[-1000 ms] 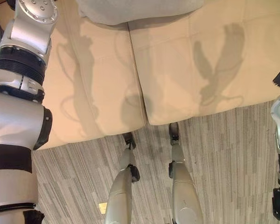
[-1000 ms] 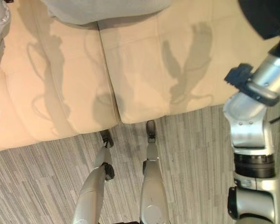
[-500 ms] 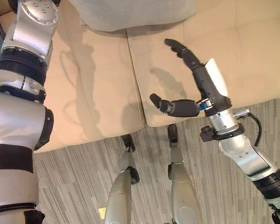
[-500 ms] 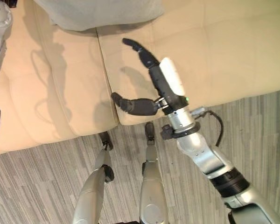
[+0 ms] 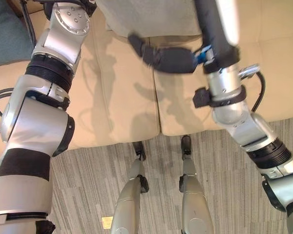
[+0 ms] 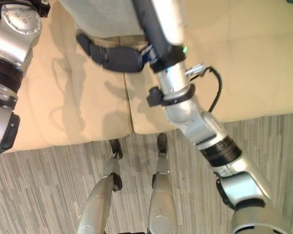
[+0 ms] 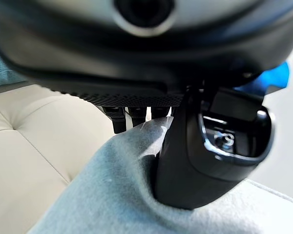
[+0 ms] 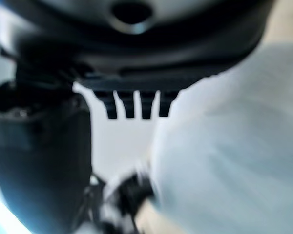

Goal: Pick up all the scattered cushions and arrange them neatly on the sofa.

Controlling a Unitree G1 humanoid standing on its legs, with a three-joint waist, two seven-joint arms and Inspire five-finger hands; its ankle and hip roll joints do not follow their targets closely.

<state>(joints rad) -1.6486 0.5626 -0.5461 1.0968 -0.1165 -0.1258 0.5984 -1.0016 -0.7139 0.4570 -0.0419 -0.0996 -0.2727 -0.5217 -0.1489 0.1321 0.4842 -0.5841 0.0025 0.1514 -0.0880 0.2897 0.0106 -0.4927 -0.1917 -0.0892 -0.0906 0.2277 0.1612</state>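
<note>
Looking down, you are facing the beige sofa, the largest thing in front of you, its two seat pads meeting along a seam that runs away from you, with striped grey carpet below its front edge. Lying on the seat toward the backrest, across that seam, is the pale grey cushion, the one cushion you are dealing with at this moment.

Your left hand is grasping it: the thumb is pressing down into the fabric and the fingertips are showing just past a raised fold, so the cloth is bunching between them. Your right hand is reaching in over the seat past the cushion's near edge, at its right end, with thumb and fingers spread wide apart and nothing between them; whether it is touching the cushion yet cannot be told.

Judging by how the fabric is puckering under the thumb, the cushion is handling as something soft and light that gives way and sags instead of keeping its shape. A pinch of cover alone is likely to let it droop and swing, so you are better off taking a deep hold on opposite edges, one hand on each side, squeezing through to the filling. It is not fragile, and the woven cover looks grippy rather than slick.
</note>
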